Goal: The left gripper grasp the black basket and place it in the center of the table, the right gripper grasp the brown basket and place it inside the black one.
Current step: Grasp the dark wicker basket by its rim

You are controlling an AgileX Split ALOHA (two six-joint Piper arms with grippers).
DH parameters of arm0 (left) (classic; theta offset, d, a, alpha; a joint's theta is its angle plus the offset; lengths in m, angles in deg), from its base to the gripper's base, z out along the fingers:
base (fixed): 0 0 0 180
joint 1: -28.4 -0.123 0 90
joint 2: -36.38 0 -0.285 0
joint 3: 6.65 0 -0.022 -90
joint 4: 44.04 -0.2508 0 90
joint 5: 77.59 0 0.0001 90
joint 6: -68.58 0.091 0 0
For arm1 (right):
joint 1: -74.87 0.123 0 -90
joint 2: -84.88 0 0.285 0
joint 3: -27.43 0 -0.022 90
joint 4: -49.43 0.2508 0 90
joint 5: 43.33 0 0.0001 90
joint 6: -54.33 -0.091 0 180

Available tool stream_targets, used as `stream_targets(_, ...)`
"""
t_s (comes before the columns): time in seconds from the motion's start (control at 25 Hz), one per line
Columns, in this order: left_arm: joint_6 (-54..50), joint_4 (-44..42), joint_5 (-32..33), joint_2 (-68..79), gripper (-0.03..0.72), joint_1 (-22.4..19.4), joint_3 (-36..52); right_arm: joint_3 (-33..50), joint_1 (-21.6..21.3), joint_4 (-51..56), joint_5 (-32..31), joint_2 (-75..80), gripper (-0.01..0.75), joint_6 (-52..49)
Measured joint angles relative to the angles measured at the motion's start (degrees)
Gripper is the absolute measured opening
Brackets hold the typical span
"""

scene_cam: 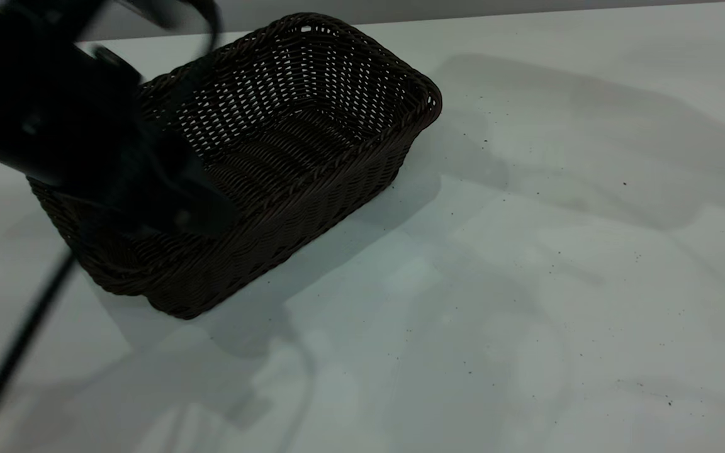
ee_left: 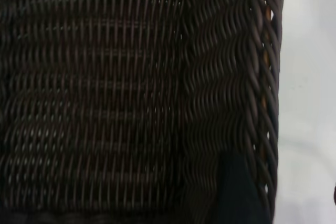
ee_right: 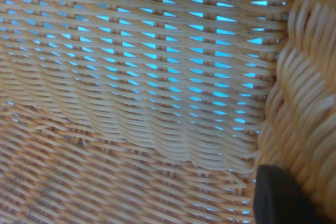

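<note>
The black basket [scene_cam: 287, 145] stands on the white table [scene_cam: 526, 283] at the far left of the exterior view. My left gripper [scene_cam: 167, 207] hangs over its near end, blurred, while the basket looks sharp. In the left wrist view the left gripper [ee_left: 286, 182] is open astride the basket's wall [ee_left: 231, 77]: one finger [ee_left: 239, 192] is inside and the other shows only at the picture's edge, clear of the rim. My right gripper [ee_right: 315, 198] is out of the exterior view. Its inner finger [ee_right: 278, 198] presses the brown basket's [ee_right: 131, 77] wall beside the braided rim [ee_right: 304, 77].
Broad soft shadows lie across the right and near parts of the table [scene_cam: 589, 126]. A thin black cable [scene_cam: 16, 352] of the left arm slants down at the near left. A grey wall runs behind the table's far edge.
</note>
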Motion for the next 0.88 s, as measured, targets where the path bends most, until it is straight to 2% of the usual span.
stream_targets(0.24, 0.79, -0.05, -6.76, 5.41, 0.384, 3.65, -3.35, 0.0, 0.0, -0.15, 0.15, 0.0, 0.104, 0.0)
stream_targets(0.56, 2.07, -0.15, -6.42, 13.04, 0.384, 3.98, -10.55, 0.0, 0.0, -0.15, 0.52, 0.0, 0.104, 0.39)
stream_targets(0.88, 2.39, -0.15, -6.59, 16.46, 0.384, 4.03, -11.35, 0.0, 0.0, -0.2, 1.3, 0.0, 0.104, 0.61)
